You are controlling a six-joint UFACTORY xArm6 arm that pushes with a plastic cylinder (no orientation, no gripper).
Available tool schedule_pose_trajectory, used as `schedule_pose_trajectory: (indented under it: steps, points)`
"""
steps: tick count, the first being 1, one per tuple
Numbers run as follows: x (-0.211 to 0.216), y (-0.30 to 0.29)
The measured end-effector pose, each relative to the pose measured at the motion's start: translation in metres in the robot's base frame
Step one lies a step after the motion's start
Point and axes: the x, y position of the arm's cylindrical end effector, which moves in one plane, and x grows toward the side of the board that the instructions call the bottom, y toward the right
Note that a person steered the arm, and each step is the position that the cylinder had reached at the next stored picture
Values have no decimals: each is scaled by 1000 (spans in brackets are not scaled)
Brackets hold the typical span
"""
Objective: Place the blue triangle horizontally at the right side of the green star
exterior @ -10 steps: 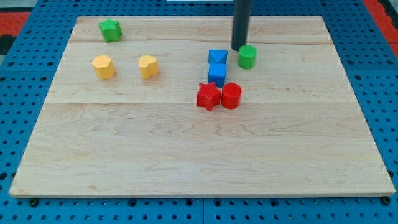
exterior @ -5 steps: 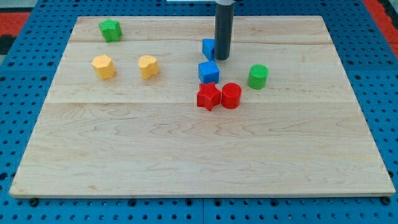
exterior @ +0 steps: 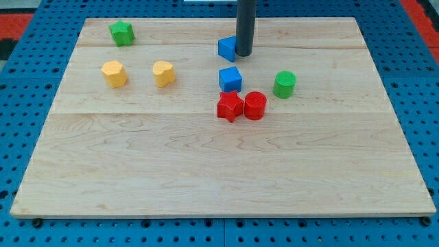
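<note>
You've got no gripper here, just my tip [exterior: 244, 54] touching the blue triangle [exterior: 226, 48] at its 3 o'clock. Green star [exterior: 121, 32] sits well apart toward 9 o'clock, near the desk's [exterior: 219, 165] top-left corner.

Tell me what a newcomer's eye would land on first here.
First, the dark rod coming down from the view's top, my tip right against the blue triangle on its right side. Next, the tight cluster below: blue cube, red star, red cylinder, green cylinder. The green star sits alone, far left.
</note>
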Motion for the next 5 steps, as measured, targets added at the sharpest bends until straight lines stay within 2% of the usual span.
schedule_pose_trajectory:
  steps: [3, 4, 5]
  points:
    - [-7, -28]
    - [18, -37]
    - [21, -72]
